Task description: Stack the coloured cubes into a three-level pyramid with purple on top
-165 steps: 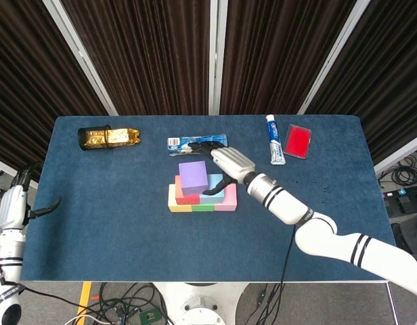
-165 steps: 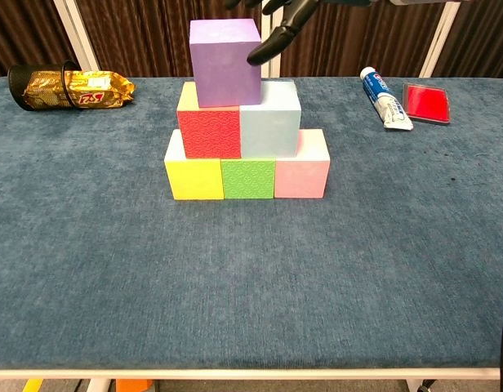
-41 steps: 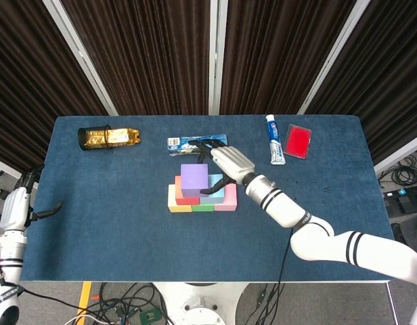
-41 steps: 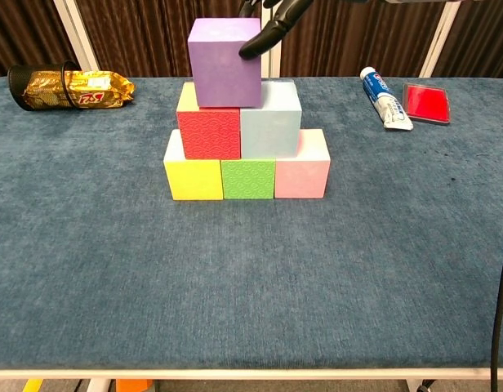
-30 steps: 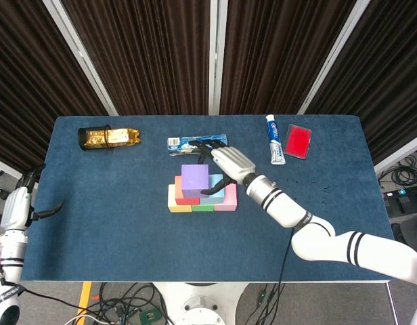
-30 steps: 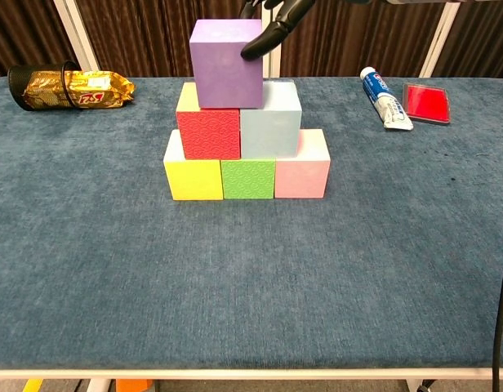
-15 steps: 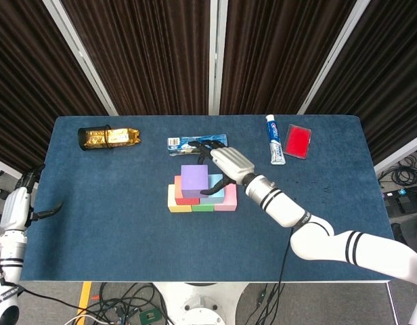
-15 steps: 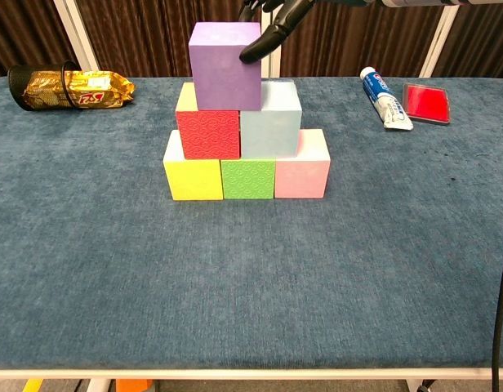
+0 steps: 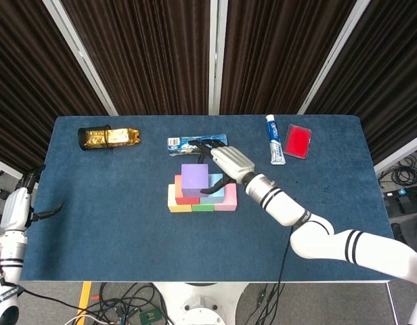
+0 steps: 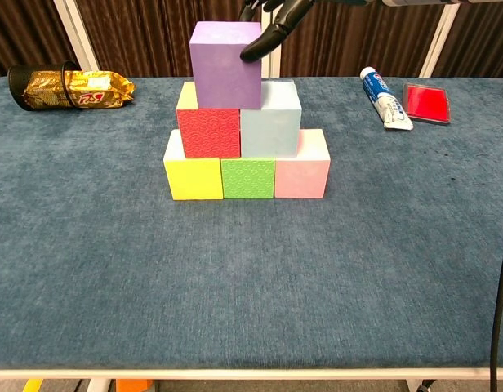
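Note:
The purple cube (image 10: 227, 64) (image 9: 194, 177) stands on top of the red cube (image 10: 208, 132) and the light blue cube (image 10: 270, 122). Those two rest on a bottom row of yellow (image 10: 193, 178), green (image 10: 248, 178) and pink (image 10: 301, 173) cubes. My right hand (image 9: 229, 162) (image 10: 272, 24) reaches over the stack from the right and behind. Its thumb presses the purple cube's upper right edge while the fingers stay farther back over the blue packet, so it does not hold it. My left hand (image 9: 19, 206) hangs off the table's left edge, empty, fingers apart.
A gold snack packet in a black mesh holder (image 10: 68, 88) (image 9: 108, 137) lies at the back left. A blue packet (image 9: 191, 142) lies just behind the stack. A toothpaste tube (image 10: 385, 100) and a red box (image 10: 425, 102) sit at the back right.
Since the earliest frames the purple cube has been squared up on the second level, and the right thumb now lies against it. In the last second it only shifted slightly. The left arm is still.

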`<state>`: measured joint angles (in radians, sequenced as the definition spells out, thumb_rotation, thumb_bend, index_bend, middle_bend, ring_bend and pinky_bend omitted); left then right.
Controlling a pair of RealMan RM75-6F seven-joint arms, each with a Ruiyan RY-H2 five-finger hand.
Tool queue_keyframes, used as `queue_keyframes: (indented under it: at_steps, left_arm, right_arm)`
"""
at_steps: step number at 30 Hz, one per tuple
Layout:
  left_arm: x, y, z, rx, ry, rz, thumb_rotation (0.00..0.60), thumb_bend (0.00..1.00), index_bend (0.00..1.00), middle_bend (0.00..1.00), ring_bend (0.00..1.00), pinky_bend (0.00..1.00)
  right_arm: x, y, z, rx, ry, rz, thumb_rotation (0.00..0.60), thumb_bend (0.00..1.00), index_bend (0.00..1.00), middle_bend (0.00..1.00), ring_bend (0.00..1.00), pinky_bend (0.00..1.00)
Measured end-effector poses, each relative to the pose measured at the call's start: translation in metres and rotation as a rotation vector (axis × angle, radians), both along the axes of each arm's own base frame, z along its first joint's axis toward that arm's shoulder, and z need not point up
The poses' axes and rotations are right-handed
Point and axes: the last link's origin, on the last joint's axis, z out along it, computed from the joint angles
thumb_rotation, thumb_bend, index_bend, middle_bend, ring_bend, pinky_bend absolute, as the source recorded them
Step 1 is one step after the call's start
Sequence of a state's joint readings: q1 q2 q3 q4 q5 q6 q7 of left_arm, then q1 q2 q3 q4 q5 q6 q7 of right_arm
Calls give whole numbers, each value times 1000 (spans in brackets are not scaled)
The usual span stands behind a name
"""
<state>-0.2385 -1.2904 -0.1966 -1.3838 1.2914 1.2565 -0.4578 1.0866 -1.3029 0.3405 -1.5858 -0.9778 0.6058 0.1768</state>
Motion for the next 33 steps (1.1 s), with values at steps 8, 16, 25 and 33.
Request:
queue_keyframes:
  at_steps: [8, 16, 25, 33]
  left_arm:
    - [0, 0, 0, 0, -1, -1, 600, 222, 97, 89, 1, 93]
    - [1, 0, 0, 0, -2, -1, 600, 222, 96, 89, 0, 93]
    - [2, 0, 0, 0, -1, -4, 600, 221, 96, 89, 1, 93]
    - [5, 0, 2, 4, 14, -12, 600, 221, 97, 89, 1, 93]
  right_arm:
    - [-1, 2, 0, 14, 1, 3, 600, 48, 0, 247, 0, 0]
    - [-2, 3, -1, 29, 2, 12, 600, 37, 0, 125, 0, 0]
    - [-4, 6, 3, 42, 2, 16, 600, 21, 0, 82, 0, 0]
    - [-12, 10, 32, -1, -12, 24, 600, 3, 0, 27, 0, 0]
